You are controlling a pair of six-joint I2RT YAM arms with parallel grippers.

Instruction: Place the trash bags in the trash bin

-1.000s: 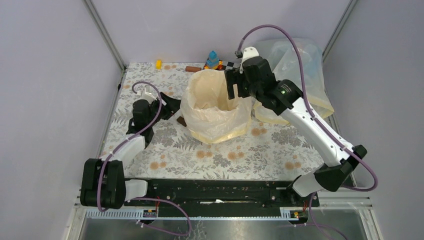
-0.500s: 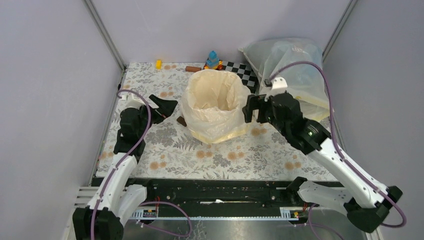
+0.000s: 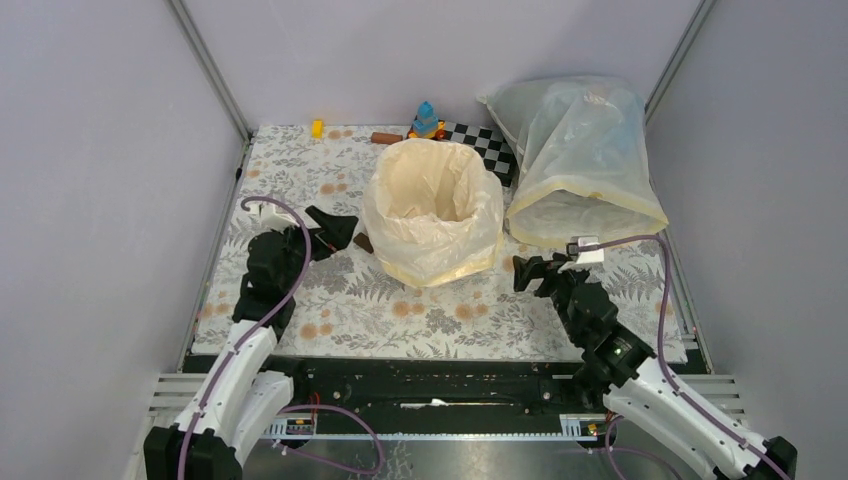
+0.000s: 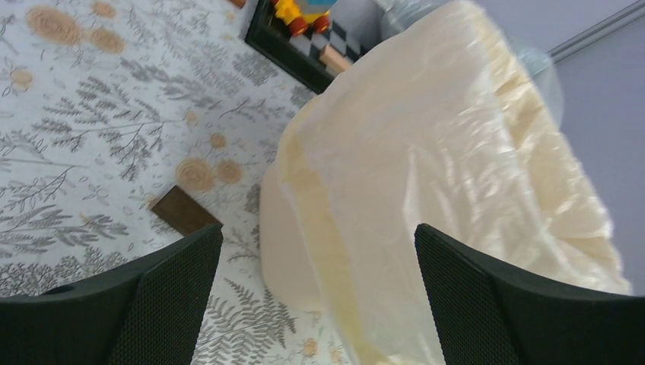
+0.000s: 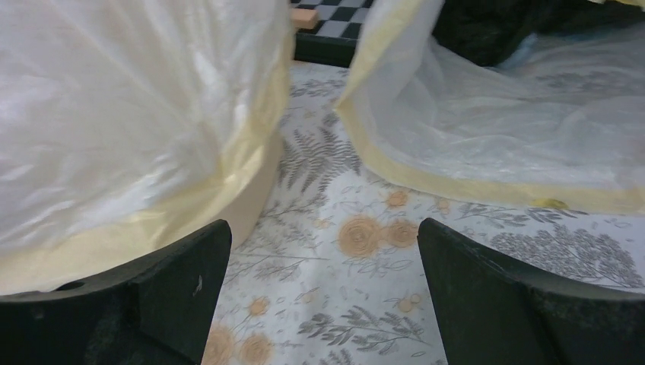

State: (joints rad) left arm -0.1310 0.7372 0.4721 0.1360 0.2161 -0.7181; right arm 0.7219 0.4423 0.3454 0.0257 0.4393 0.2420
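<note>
Tabletop from above: the trash bag, cream-yellow and crinkled, stands draped over a tall form at the centre, its mouth open upward. A bigger whitish sack lies at 2 o'clock from it, with a checkerboard and a small toy near 12 o'clock. My left fingers hover at 9 o'clock of the bag, my right fingers at 4 o'clock. Both pairs are apart from the plastic, spread and carrying nothing.

From my left wrist, the bag fills the view from the centre out to 3 o'clock. Below its hem, toward 6 o'clock, I see the smooth beige wall of the trash bin, so the bag is pulled down over the bin's outside. A brown block lies flat near the bin's base at 9 o'clock. My two fingers sit low at 7 and 5 o'clock, wide apart, with nothing between them.

From my right wrist, the bag and its yellow hem hang at 10 o'clock, with the bin wall under it. The sack spreads across 2 o'clock, with bare floral tabletop between them. These fingers are parted and empty too.
</note>
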